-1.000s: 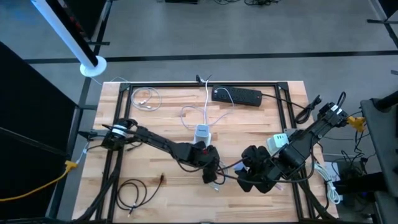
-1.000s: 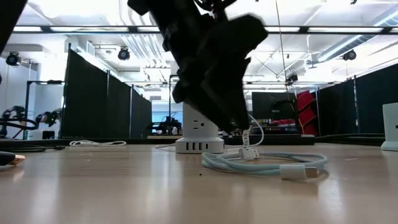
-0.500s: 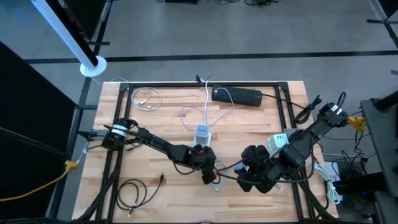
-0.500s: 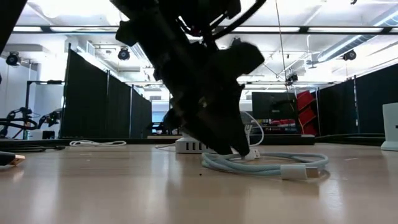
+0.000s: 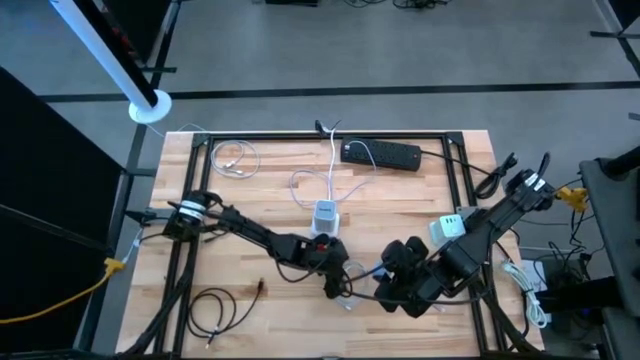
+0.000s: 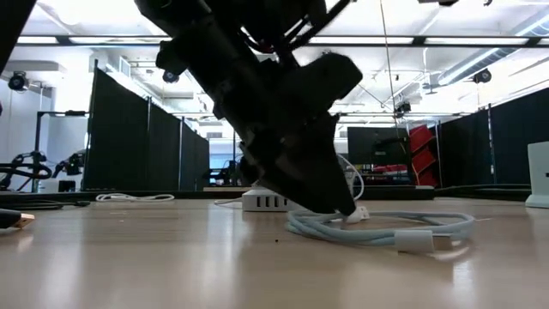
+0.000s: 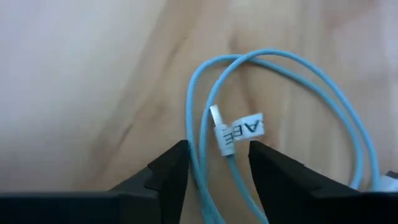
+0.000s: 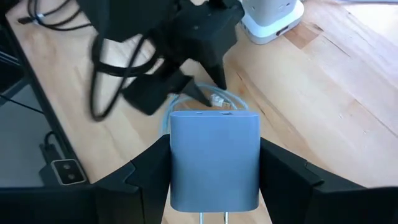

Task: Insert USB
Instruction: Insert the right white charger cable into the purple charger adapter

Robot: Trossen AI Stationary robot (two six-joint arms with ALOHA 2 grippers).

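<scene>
A light blue USB cable (image 7: 292, 81) lies coiled on the wooden table, and a white tag (image 7: 244, 129) sits near its plug end (image 7: 215, 116). My left gripper (image 7: 219, 149) is down at the coil (image 6: 377, 230) and open, with three strands running between its fingers. My right gripper (image 8: 214, 142) hangs above the table to the coil's right (image 5: 395, 290), shut on a blue-grey charger block (image 8: 214, 158). A white charging tower (image 5: 325, 213) stands just beyond the coil. My left gripper slants down from the table's left and straddles three strands of the cable just behind the tag. The inner side of one finger (image 7: 177, 163) lies against one strand (image 7: 194, 158). The cable rests slack on the table. My right gripper pinches the charger block's two narrow sides (image 8: 174, 163) between its two fingers, slanting down. The block is lifted clear of the table. Its metal prongs (image 8: 211, 218) point back toward the wrist.
A black power strip (image 5: 380, 153) lies at the far edge, a white cable coil (image 5: 235, 158) at the far left and a black cable (image 5: 215, 310) at the near left. A white adapter (image 5: 450, 225) sits at the right. A dark metal frame (image 5: 470, 200) borders the table.
My left gripper has sunk onto the cable coil and tipped flatter. The coil has slid a little along the table toward the right edge. My right gripper, still carrying the block, has hardly moved.
</scene>
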